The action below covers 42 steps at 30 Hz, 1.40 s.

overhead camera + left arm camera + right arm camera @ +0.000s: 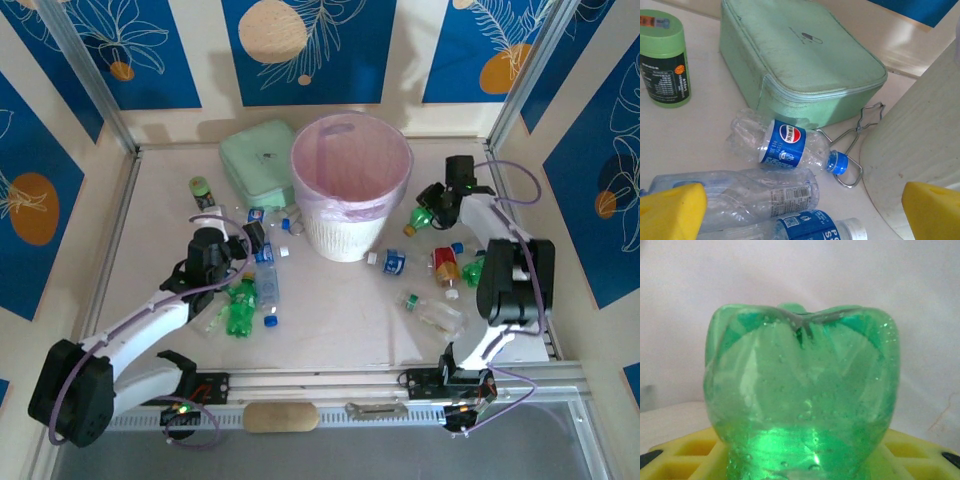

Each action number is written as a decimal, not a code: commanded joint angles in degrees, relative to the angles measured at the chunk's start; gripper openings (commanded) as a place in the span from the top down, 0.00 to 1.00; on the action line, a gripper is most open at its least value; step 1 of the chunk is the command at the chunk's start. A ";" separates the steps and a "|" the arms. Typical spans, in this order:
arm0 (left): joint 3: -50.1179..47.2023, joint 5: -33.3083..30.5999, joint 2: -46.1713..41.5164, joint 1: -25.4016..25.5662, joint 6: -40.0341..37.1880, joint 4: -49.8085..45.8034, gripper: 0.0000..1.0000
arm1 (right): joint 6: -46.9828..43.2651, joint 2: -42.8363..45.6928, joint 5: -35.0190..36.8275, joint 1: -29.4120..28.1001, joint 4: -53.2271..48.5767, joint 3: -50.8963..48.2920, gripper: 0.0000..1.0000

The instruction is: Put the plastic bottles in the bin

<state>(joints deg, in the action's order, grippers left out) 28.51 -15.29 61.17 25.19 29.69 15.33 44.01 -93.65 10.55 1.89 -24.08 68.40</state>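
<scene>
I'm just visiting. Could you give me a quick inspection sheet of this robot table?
Surface: beige table, bottles strewn on both sides of the bin.
Job's things: white bin with pink liner, upright, centre; clear bottles lying beside it; a green bottle held.
Clutter: mint box, green-lidded jar, wire clip.
Grippers: left gripper open above bottles; right gripper shut on the green bottle, beside the bin's rim.
Cables: purple cable along each arm.
Surroundings: blue-and-cream patterned walls.

A flat mint-green box (805, 65) lies on the counter (330, 320). A dark jar (665, 60) with a green lid stands apart to its left. A bent wire clip (855, 142) lies just beside the box.
</scene>
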 commanded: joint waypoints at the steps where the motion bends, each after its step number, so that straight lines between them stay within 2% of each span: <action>1: -1.19 -0.43 -2.07 -2.68 0.74 -1.18 0.00 | -5.55 9.79 0.53 -0.18 0.22 0.03 0.48; 8: -3.43 3.63 -5.43 -9.25 3.06 -2.69 0.00 | -13.13 23.82 2.62 -3.02 -1.53 3.38 0.49; 13: -4.68 5.89 -7.18 -11.85 4.83 -3.56 0.00 | -16.66 25.41 1.64 -8.42 -1.89 9.79 0.50; 20: -5.81 9.24 -7.37 -12.40 7.45 -4.32 0.00 | -20.59 17.39 2.66 -19.33 -1.15 20.48 0.50; 26: -5.97 12.69 -9.11 -12.39 6.07 -7.13 0.00 | -24.78 7.78 4.80 -25.89 -1.01 28.85 0.49; 33: -6.01 14.14 -13.44 -12.44 2.73 -12.04 0.00 | -26.76 -2.50 7.87 -30.13 -5.63 36.73 0.48; 42: -5.57 14.04 -16.49 -12.44 -1.04 -16.56 0.00 | -23.93 -9.17 8.56 -31.03 -10.70 39.70 0.47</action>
<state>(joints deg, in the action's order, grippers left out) 22.74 -2.24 45.54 13.23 30.96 1.17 19.16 -102.48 17.78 -28.82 -32.51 105.80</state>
